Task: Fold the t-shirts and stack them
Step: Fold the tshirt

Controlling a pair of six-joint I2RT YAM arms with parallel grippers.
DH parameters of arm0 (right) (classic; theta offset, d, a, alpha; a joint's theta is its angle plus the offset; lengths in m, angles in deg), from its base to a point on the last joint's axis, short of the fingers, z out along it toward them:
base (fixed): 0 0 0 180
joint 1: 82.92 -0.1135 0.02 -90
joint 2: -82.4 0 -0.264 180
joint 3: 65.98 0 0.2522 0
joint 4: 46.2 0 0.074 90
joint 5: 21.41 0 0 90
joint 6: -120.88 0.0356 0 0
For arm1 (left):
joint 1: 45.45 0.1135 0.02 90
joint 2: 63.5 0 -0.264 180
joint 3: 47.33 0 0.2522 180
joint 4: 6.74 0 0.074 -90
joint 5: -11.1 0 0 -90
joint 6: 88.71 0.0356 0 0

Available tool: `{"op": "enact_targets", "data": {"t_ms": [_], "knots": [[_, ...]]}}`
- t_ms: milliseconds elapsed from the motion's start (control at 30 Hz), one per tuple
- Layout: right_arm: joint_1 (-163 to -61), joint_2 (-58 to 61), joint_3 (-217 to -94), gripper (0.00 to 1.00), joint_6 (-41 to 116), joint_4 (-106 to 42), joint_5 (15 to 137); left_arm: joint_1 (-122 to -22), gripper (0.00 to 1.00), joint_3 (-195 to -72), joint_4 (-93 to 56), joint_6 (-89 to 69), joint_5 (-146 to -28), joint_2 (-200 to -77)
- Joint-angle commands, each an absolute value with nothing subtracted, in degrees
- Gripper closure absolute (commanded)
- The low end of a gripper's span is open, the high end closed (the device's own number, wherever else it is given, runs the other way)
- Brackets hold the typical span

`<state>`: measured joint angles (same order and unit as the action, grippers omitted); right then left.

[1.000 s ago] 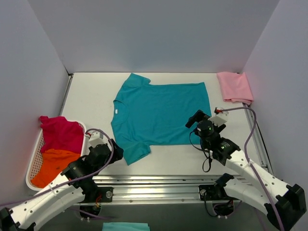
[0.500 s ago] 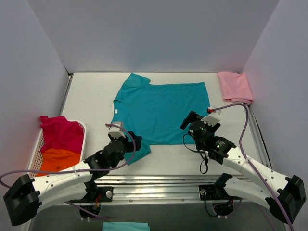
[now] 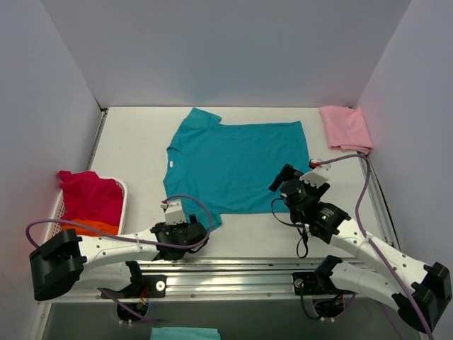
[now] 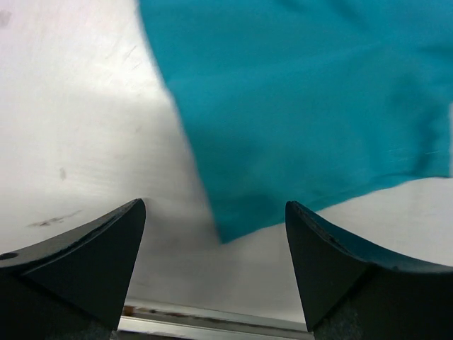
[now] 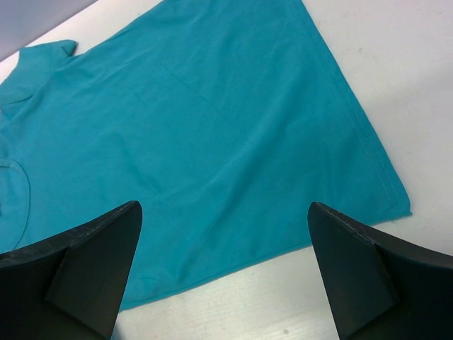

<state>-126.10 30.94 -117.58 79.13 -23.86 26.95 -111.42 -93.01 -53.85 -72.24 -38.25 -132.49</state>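
Left gripper (image 4: 214, 212): jaws wide, nothing held, low over the near sleeve corner of the teal t-shirt (image 4: 311, 106), with the fabric edge lying in the gap; judged a set-up for pinching that corner to start a fold. Right gripper (image 5: 223, 209): likewise wide and empty, above the same shirt's hem near its front corner (the matching grip point, by my reading). The teal t-shirt lies spread flat mid-table (image 3: 134, 149), collar to the left. A pale pink t-shirt (image 3: 345, 127) rests folded at the far right corner, presumably the stack site. A magenta-red t-shirt (image 3: 88, 197) and an orange t-shirt (image 3: 86, 228) wait in the white basket (image 3: 124, 195) at left. Neither approach appears obstructed.
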Motion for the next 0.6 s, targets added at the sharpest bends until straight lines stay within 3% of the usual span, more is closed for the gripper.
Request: {"op": "enact_targets", "data": {"t_ms": [0,433,567], "knots": [[-126.3,29.8,-119.3,0.00,80.4,-22.2,23.4,-110.8,0.11,-88.6,-47.5,-77.0,-42.9,-127.8],[-126.3,27.6,-119.9,0.00,80.8,-21.4,22.2,-109.3,0.12,-83.6,-35.2,-76.8,-47.9,-133.2],[-126.3,27.4,-119.9,0.00,81.1,-21.2,21.9,-109.3,0.19,-84.3,-35.7,-76.9,-49.6,-134.4]]}}
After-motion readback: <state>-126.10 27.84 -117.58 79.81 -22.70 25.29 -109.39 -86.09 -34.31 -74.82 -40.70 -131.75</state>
